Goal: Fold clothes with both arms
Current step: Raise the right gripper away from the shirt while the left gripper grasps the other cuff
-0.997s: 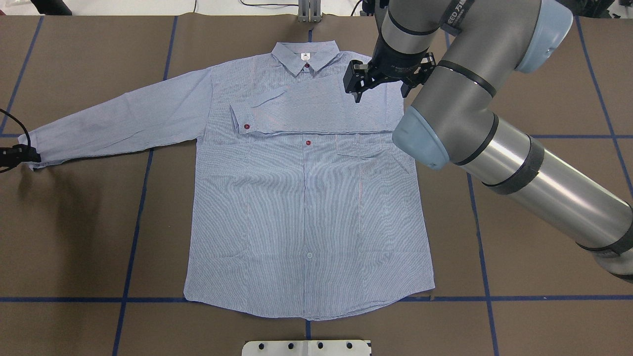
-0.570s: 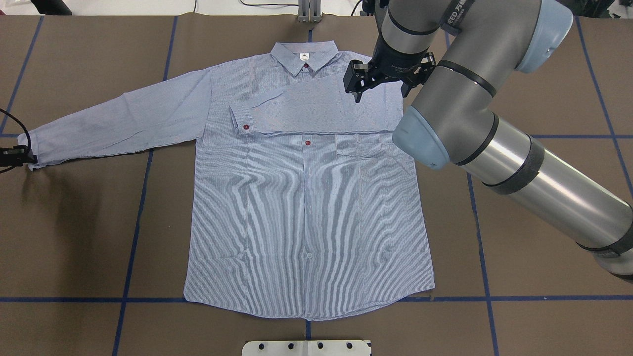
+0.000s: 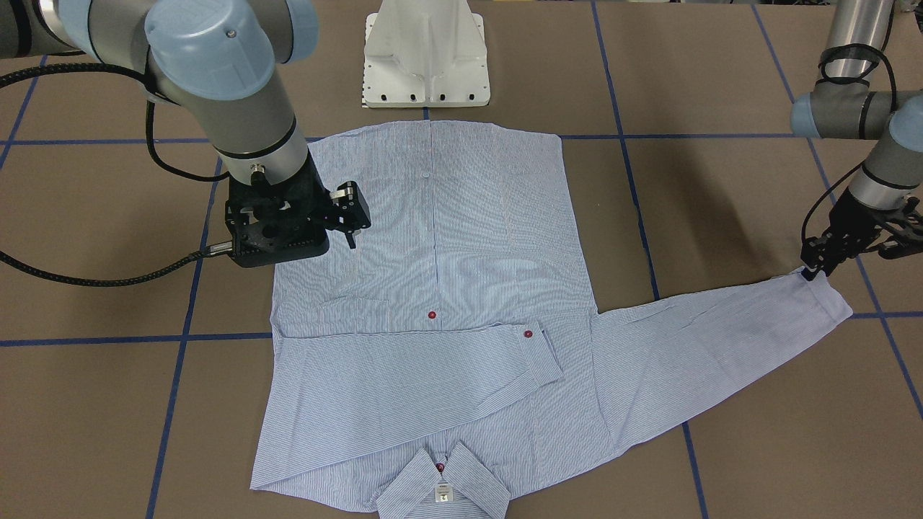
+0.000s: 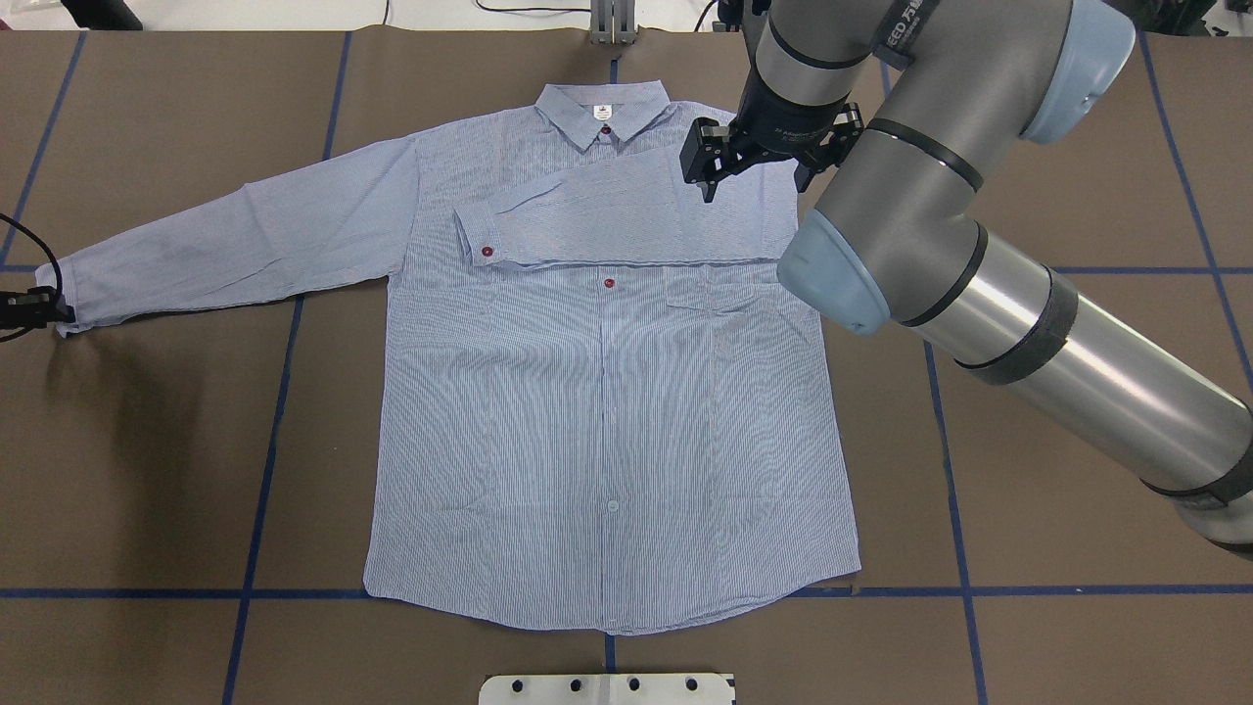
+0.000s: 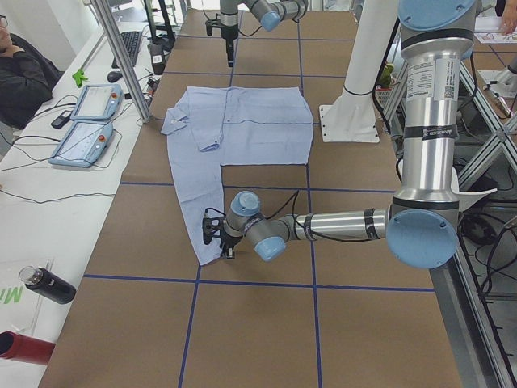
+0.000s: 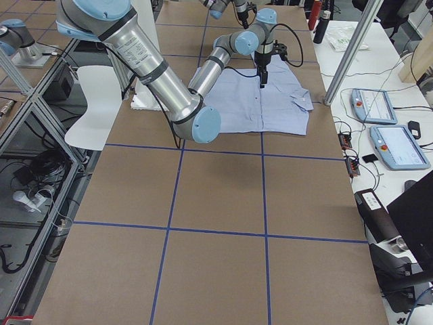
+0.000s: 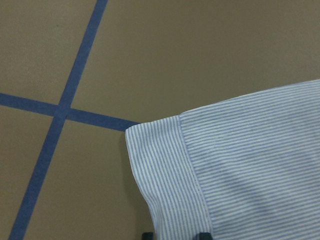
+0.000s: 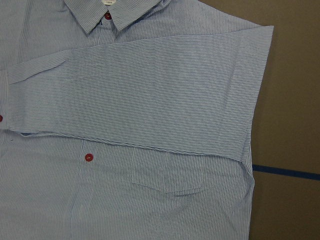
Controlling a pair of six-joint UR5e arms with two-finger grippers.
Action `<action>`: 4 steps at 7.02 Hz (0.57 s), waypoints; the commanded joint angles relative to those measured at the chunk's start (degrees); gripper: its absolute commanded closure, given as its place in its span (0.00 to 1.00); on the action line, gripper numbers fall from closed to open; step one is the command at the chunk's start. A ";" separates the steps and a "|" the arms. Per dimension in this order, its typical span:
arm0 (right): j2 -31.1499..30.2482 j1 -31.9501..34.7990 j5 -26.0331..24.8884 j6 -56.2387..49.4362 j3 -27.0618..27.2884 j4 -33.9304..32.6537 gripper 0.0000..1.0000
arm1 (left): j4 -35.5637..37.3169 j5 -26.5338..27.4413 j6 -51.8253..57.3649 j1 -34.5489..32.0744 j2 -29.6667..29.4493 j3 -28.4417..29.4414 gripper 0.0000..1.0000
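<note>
Shirt: the shirt (image 4: pixel 607 411) lies flat on the brown table (image 4: pixel 1077 441), front side up, with its collar (image 4: pixel 604 110) on the far side from me.
Sleeve already done: one sleeve (image 4: pixel 626 211) is folded across the chest, just below the collar.
Sleeve to do: the other sleeve (image 4: pixel 235 240) sticks straight out, away from the collar, and its cuff (image 7: pixel 165 170) lies flat next to a blue tape line (image 7: pixel 65 95).
My right claw: my right claw (image 4: pixel 749 162) hangs in the air above the folded sleeve, near the collar. Its fingers are spread apart and hold nothing.
My left claw: my left claw (image 3: pixel 829 256) is down at the cuff. I cannot tell if it is pinching the cloth or not.
Step now: I think I am getting hold of the cuff.
Next move: I would need a firm pinch, then lift the cuff and carry it across toward the collar side.
</note>
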 commanded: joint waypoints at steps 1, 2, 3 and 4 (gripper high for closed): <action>-0.09 0.00 0.00 0.00 0.01 0.00 0.01 | -0.02 0.00 -0.07 0.00 -0.20 -0.03 0.83; -0.17 0.00 -0.09 -0.08 -0.08 0.00 0.01 | 0.07 0.00 0.01 0.00 -0.29 -0.03 0.94; -0.17 0.00 -0.09 -0.17 -0.08 0.00 0.01 | 0.07 0.00 0.01 0.00 -0.29 -0.38 1.00; -0.17 0.09 -0.09 -0.17 -0.08 0.00 0.01 | 0.07 -0.09 0.01 0.00 -0.38 -0.64 1.00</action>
